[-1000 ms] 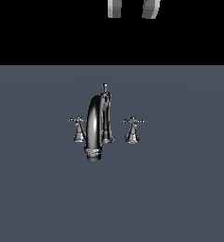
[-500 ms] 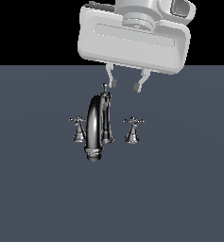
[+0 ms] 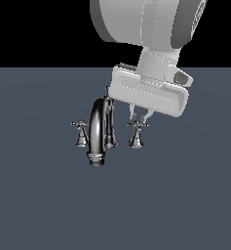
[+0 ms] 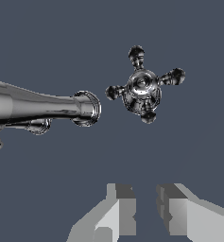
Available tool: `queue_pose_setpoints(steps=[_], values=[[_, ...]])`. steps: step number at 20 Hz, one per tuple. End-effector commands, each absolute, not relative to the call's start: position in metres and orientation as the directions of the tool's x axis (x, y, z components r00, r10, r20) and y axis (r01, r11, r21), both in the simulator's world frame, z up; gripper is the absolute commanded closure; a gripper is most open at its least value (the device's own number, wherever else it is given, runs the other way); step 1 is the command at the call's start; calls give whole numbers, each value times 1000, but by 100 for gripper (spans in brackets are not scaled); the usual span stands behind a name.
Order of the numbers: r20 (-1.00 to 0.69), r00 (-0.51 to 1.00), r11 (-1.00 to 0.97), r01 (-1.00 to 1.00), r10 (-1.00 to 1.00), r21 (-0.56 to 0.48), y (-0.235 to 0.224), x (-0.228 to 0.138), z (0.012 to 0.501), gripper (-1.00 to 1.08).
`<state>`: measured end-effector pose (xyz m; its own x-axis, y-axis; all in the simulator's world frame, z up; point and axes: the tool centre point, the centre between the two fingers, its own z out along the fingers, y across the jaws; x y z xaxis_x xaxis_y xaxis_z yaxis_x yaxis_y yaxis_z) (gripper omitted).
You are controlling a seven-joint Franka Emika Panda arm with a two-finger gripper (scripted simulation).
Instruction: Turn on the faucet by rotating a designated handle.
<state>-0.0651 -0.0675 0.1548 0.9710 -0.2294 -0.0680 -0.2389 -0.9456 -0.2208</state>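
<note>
- Dark slate-grey, the flat desk surface point(image 3: 185, 205) filled the lower part of the exterior view beneath a plain black background.
- The small chrome cross-shaped handle on its flared conical base point(image 3: 137, 133) stood near the middle of the desk, on the exterior view's right of the spout; no desk edge or corner showed in either view.
- In the wrist view this handle point(image 4: 143, 90) was seen from above, its four knobbed arms spread in a slightly turned cross, apart from everything around it.
- The shiny chrome faucet with its tall arched gooseneck spout point(image 3: 97, 133) rose just beside the handle, the spout's ringed base standing near the handle without touching it.
- The thin knob-topped chrome rod point(image 3: 108, 119) stood close behind the spout, its top partly hidden by the arm's body.
- The matching chrome cross handle point(image 3: 81, 133) stood on the spout's other side, toward the exterior view's left.
- The pale grey two-fingered gripper point(image 3: 139, 114) hung directly above the right-hand handle, fingertips near its top; contact could not be judged from the exterior view.
- In the wrist view the gripper point(image 4: 145, 208) showed its jaws parted by a narrow gap, holding nothing, clear of the handle.
- The bulky white-grey arm of the robot point(image 3: 151, 29) reached down from the top of the exterior view.
</note>
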Motion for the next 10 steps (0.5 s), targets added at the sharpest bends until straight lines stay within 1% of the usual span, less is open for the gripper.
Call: queue_pose_setpoints(steps=[1, 2, 3, 4, 5, 6, 7, 8, 9, 10], values=[[-47, 937, -914, -348, -346, -209, -111, -55, 148, 25], [-51, 908, -881, -416, -416, -226, -109, -45, 141, -2], [-105, 915, -896, -402, -389, -191, -75, -68, 103, 13], [-93, 894, -868, -447, -438, -214, -67, -41, 107, -2], [-83, 857, -839, -516, -509, -172, -96, -50, 89, -53], [-70, 802, -787, -595, -592, -164, -140, -40, 84, -68], [-59, 749, -735, -660, -660, -158, -181, -54, 88, -68], [21, 736, -734, -671, -677, -104, -227, -44, 94, 84], [28, 723, -722, -687, -691, -85, -240, -51, 94, 77], [31, 668, -666, -736, -744, -122, -245, -48, 95, 79]])
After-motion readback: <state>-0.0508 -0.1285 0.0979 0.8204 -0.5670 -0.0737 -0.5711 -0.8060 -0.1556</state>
